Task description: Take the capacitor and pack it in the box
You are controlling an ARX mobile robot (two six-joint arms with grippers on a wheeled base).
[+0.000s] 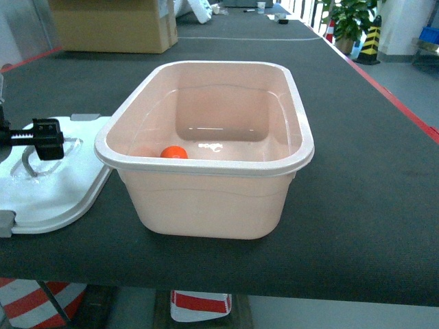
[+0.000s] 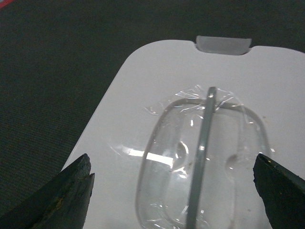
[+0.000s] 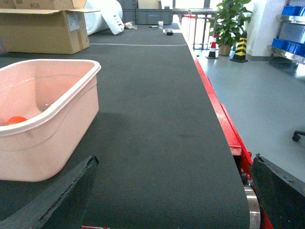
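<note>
The left gripper (image 2: pixel 174 191) hangs over the white lid (image 2: pixel 157 95) with its two dark fingers (image 2: pixel 66 195) spread wide, one at the lower left and one at the lower right of the left wrist view; nothing sits between them but the lid's grey handle (image 2: pixel 202 157), which runs up the middle of the clear recessed hollow and is not pinched by either finger. In the head view that gripper (image 1: pixel 44 139) shows at the left edge, above the lid (image 1: pixel 55 199), which lies flat on the dark tabletop (image 1: pixel 370 185) just beside the box (image 1: pixel 212 199). The box stands open in the centre of the head view, and the capacitor (image 1: pixel 174 152) rests on its floor near the front left wall. The right wrist view shows the right gripper (image 3: pixel 174 195) also wide open and holding nothing, its fingers (image 3: pixel 52 200) at the lower corners, over bare tabletop (image 3: pixel 157 119) to the right of the box (image 3: pixel 47 133), apart from it; the capacitor (image 3: pixel 16 120) peeks over the rim at the far left. A brown cardboard carton (image 1: pixel 113 24) sits at the upper left of the head view.
</note>
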